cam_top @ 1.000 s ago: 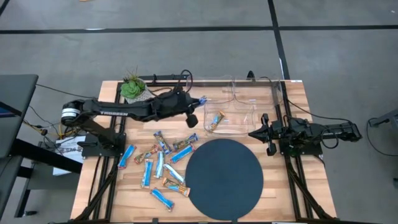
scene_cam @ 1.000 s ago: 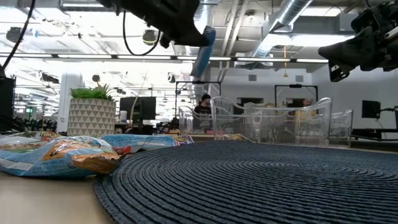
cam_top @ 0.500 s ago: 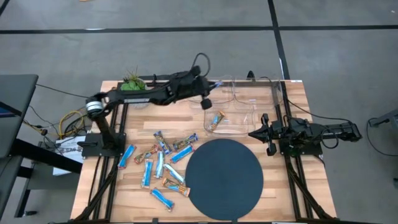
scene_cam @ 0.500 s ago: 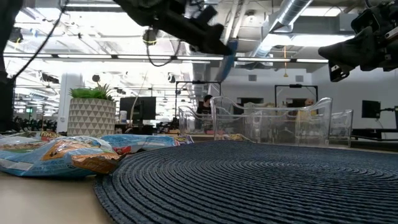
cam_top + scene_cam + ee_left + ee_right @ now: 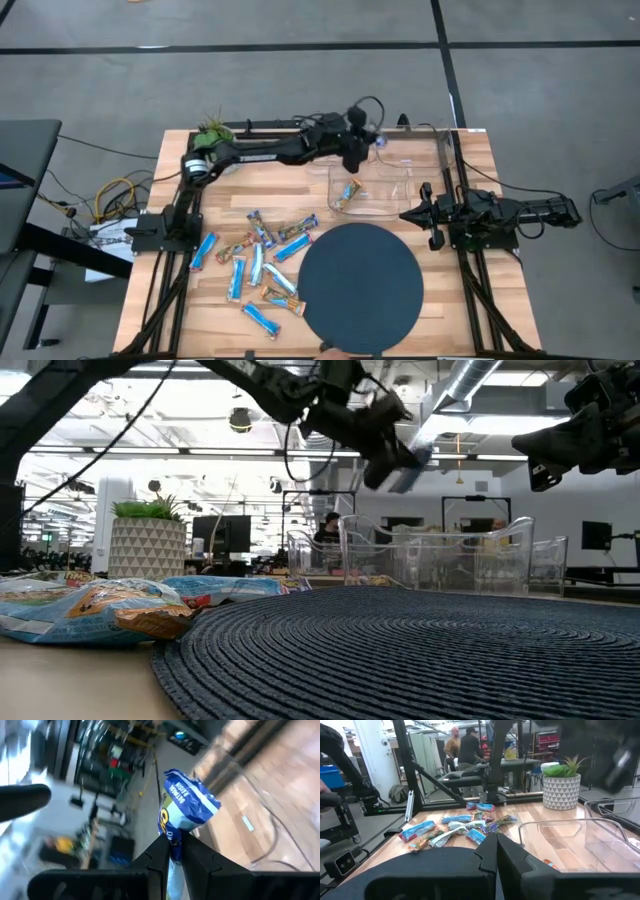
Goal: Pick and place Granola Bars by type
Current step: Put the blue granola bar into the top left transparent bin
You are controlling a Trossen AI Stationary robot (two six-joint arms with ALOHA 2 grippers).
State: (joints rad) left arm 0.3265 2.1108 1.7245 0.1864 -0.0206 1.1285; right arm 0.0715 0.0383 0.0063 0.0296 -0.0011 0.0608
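My left gripper (image 5: 366, 142) is high above the far clear bin (image 5: 405, 140), shut on a light-blue granola bar (image 5: 187, 807), which also shows in the low view (image 5: 413, 464). Several bars in light-blue and brown wrappers (image 5: 260, 258) lie loose on the wooden table left of the dark round mat (image 5: 360, 287). One brown bar (image 5: 348, 190) lies in the near clear bin (image 5: 385, 195). My right gripper (image 5: 406, 213) is shut and empty at the table's right side, above the table. My left gripper pinches one end of the light-blue bar (image 5: 173, 839) between its two fingers. The rest of the bar sticks out past the fingertips. The bar is lifted clear of table and bins and slants in the low view (image 5: 413, 464).
A potted plant (image 5: 212, 140) stands at the far left of the table. The clear bins stand side by side at the far right, their walls rising above the table. Metal arm frames run along both table sides. People stand in the room beyond the table.
My left gripper has gone toward the table's right edge and a little toward its far edge, carrying the light-blue bar from above the table's far middle to above the clear bins. The bar has tipped from nearly upright to slanting.
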